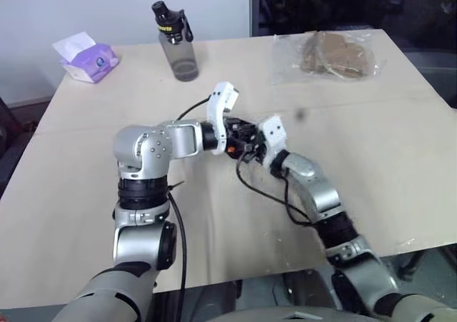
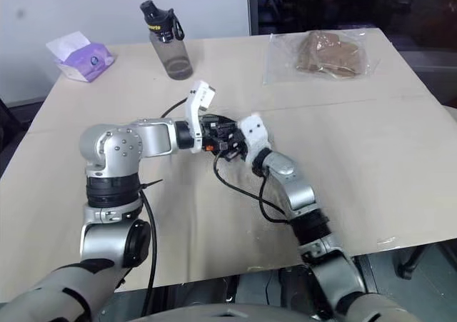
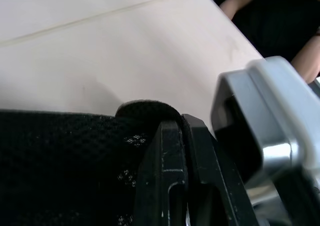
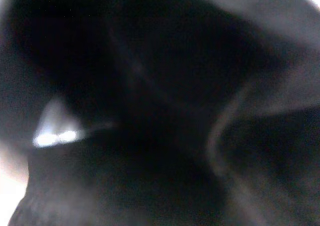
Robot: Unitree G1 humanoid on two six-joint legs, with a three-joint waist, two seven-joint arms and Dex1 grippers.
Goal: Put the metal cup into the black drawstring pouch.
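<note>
Over the middle of the table (image 1: 385, 165) my two grippers meet tip to tip. In the left wrist view my left gripper (image 3: 185, 151) is shut on a fold of the black drawstring pouch (image 3: 65, 156), whose mesh fabric bunches around the fingers (image 3: 162, 176). From the head, the left gripper (image 1: 234, 136) and the right gripper (image 1: 247, 148) sit close together with black material between them. The right wrist view is dark, with dim folds and one small bright glint. The right gripper is shut, and what it grips cannot be made out. The metal cup is hidden.
A grey water bottle (image 1: 177, 40) with a black cap stands at the back. A purple tissue pack (image 1: 87, 59) lies at the back left and a clear plastic bag (image 1: 332, 54) with brown contents at the back right. A person's arm (image 3: 306, 60) shows past the table edge.
</note>
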